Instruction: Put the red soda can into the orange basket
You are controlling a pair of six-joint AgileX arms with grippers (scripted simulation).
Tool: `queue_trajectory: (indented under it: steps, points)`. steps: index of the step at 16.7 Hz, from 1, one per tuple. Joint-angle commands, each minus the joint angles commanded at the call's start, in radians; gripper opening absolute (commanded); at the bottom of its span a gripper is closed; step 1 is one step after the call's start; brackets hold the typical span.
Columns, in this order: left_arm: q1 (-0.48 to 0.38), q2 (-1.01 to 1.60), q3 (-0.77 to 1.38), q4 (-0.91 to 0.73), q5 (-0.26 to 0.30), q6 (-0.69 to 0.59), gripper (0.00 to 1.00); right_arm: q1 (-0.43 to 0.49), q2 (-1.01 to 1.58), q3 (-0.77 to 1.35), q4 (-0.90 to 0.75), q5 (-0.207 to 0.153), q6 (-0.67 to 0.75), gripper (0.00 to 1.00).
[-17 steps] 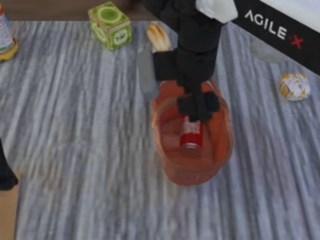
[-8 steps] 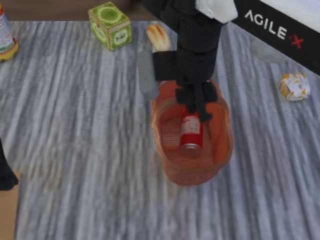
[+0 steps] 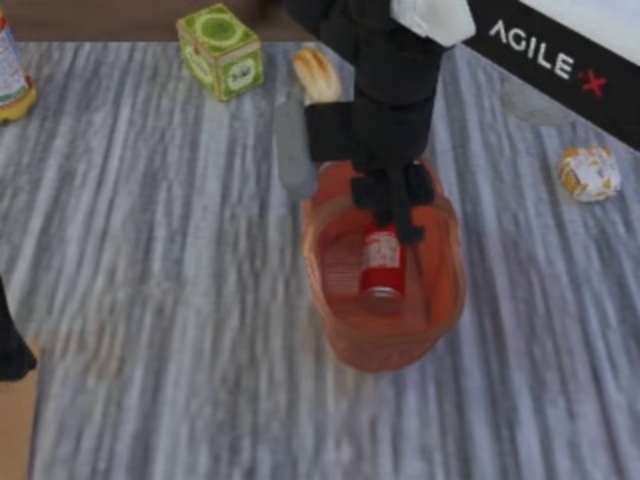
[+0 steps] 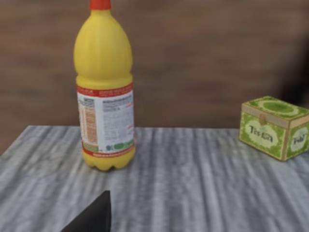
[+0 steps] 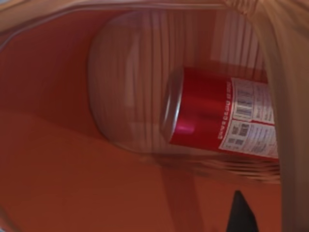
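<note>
Inside the orange basket (image 3: pixel 340 330) lies the red soda can (image 3: pixel 382 265), on its side on the basket floor, its silver end toward the near rim. The right wrist view confirms it: the can (image 5: pixel 219 116) rests on the pale woven bottom, label patch visible, with the orange wall (image 5: pixel 58 159) curving around it. By that evidence the placement itself appears done; the step in hand, as judged, is the release and clearing of the arm.

Directly over the far half of the basket hangs the right gripper (image 3: pixel 398 215), its dark fingers pointing down at the can's far end. Whether the jaws are spread or pinching the can cannot be told from the top view, and the right wrist view shows only one dark fingertip (image 5: pixel 240 212) at the edge. To finish well, the jaws should be fully parted before any lift, and the arm should rise straight up, staying clear of the arched handle (image 3: pixel 430 180) and the rim so the basket is not dragged or tipped.

Around the basket, a bread roll (image 3: pixel 316 72) lies just beyond its far-left side; a green-yellow box (image 3: pixel 220 50) stands farther left, and a crumpled yellow-white item (image 3: pixel 588 172) lies well to the right. A yellow bottle (image 4: pixel 104 87) stands at the far-left corner of the worktop (image 3: pixel 150 250).

The left arm (image 3: pixel 12 345) is parked at the left edge of the worktop.
</note>
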Motion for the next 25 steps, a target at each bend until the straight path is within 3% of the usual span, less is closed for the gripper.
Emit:
queue_trajectory:
  steps: [20,25]
  points:
    - [0.0,0.0,0.0,0.0,0.0,0.0,1.0,-0.001,0.001,0.004,-0.003,0.0,-0.001,0.0]
    - [0.0,0.0,0.0,0.0,0.0,0.0,1.0,-0.018,0.019,0.166,-0.147,0.0,-0.024,0.0]
